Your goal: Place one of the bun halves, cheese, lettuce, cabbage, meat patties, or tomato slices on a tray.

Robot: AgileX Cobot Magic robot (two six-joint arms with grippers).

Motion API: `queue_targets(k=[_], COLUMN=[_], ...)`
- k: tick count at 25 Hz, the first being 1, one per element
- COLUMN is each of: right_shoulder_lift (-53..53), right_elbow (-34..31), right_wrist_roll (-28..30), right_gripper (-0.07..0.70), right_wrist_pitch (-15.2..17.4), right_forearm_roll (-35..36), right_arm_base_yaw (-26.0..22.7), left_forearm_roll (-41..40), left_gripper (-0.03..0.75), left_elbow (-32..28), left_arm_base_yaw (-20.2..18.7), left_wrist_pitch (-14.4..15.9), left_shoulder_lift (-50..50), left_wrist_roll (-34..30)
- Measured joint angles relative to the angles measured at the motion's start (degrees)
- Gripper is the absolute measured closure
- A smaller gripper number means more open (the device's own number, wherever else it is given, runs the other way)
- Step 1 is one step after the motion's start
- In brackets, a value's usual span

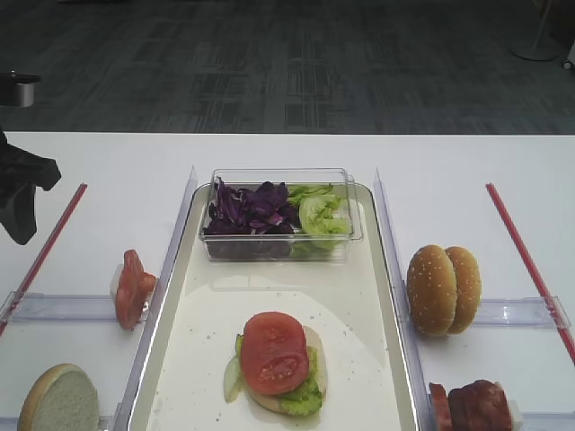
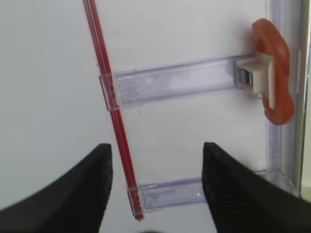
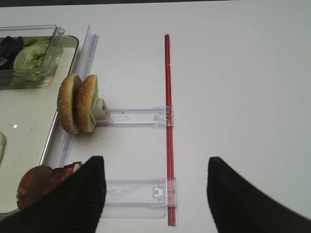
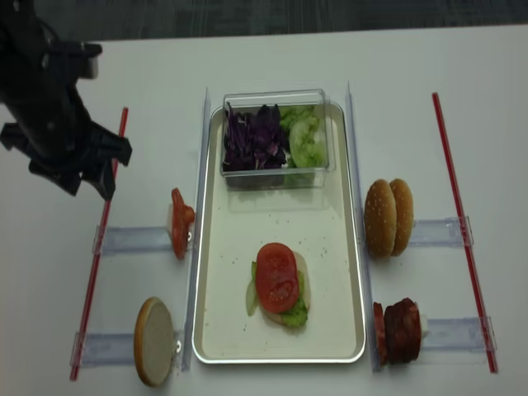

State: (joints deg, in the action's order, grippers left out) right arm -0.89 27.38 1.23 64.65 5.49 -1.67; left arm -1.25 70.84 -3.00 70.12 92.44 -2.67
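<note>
The cream tray holds a bun base stacked with lettuce and a tomato slice. At its far end a clear tub contains purple cabbage and lettuce. Another tomato slice stands on edge in a holder left of the tray. A cut bun half stands nearer on that side. Two seeded bun halves and meat patties stand to the right. My left gripper hovers open and empty over the left red rod, far-left of the tomato. My right gripper is open and empty high above the table.
Red rods run along both sides, joined to the tray's clear rails by clear plastic holders. The left arm stands over the table's far left. White tabletop lies beyond both rods.
</note>
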Motion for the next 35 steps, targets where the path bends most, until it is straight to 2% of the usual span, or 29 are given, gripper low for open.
queue_targets(k=[9, 26, 35], right_shoulder_lift=[0.00, 0.00, 0.00], right_elbow=[0.00, 0.00, 0.00], right_wrist_roll=[0.00, 0.00, -0.51], right_gripper=[0.152, 0.152, 0.152], right_wrist_pitch=[0.00, 0.00, 0.00], right_forearm_roll=[0.00, 0.00, -0.11], right_arm_base_yaw=[0.00, 0.00, 0.00], left_forearm_roll=[0.00, 0.10, 0.10], left_gripper=[0.334, 0.334, 0.334], left_elbow=[-3.05, -16.28, -25.76], left_arm_base_yaw=[2.29, 2.29, 2.37], left_wrist_pitch=[0.00, 0.44, 0.57], left_shoulder_lift=[-7.31, -26.67, -36.95], left_wrist_roll=[0.00, -0.09, 0.01])
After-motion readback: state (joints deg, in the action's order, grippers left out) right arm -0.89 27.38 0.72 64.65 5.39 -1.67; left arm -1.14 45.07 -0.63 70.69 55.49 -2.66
